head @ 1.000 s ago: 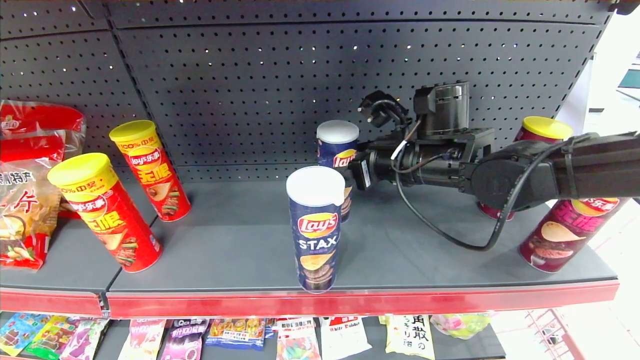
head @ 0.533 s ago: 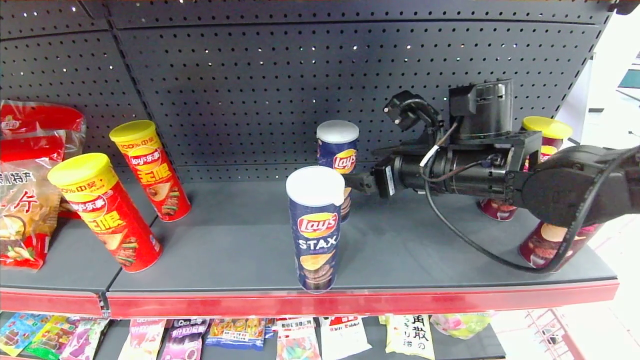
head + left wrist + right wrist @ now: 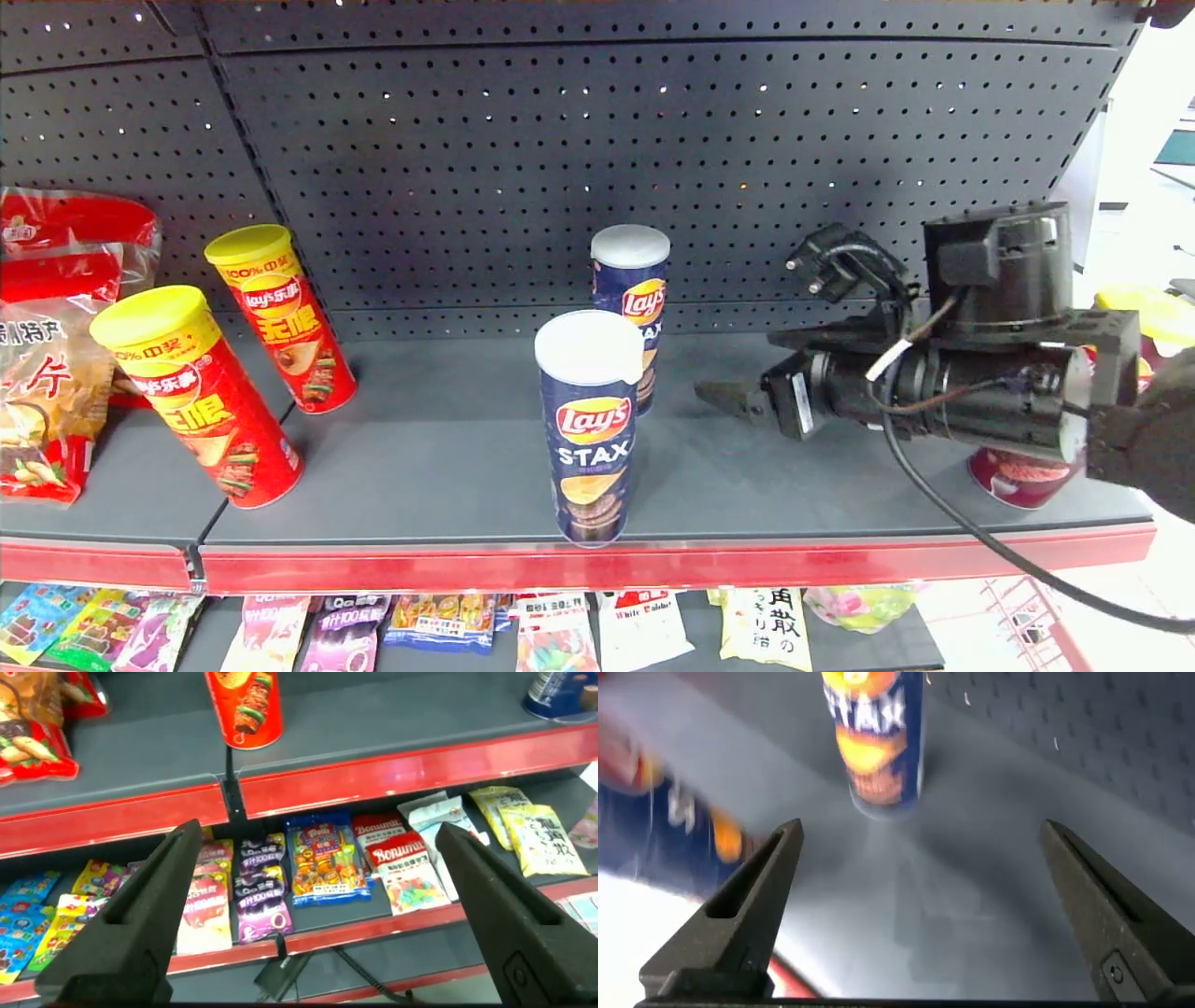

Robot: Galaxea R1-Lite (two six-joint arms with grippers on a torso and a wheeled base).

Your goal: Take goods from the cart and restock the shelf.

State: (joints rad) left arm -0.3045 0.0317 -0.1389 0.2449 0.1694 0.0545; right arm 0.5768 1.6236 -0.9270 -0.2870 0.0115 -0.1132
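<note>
Two blue chip cans stand upright on the grey shelf (image 3: 448,467): a front blue can (image 3: 588,425) near the red edge and a rear blue can (image 3: 631,280) by the pegboard. My right gripper (image 3: 724,396) hangs over the shelf to the right of both cans, apart from them, open and holding nothing. In the right wrist view the right gripper (image 3: 920,826) has its fingers spread wide, with the rear blue can (image 3: 878,737) ahead and the front blue can (image 3: 663,821) blurred at one side. My left gripper (image 3: 318,829) is open in front of the lower shelf (image 3: 308,929).
Two red cans with yellow lids (image 3: 196,401) (image 3: 280,313) stand at the left, next to snack bags (image 3: 47,373). Dark red cans (image 3: 1018,471) sit behind my right arm at the right end. Snack packets (image 3: 322,854) fill the lower shelf. Bare shelf lies between the can groups.
My right gripper has drawn back to the right from the rear blue can, which stays standing by the pegboard. The arm now covers more of the dark red cans.
</note>
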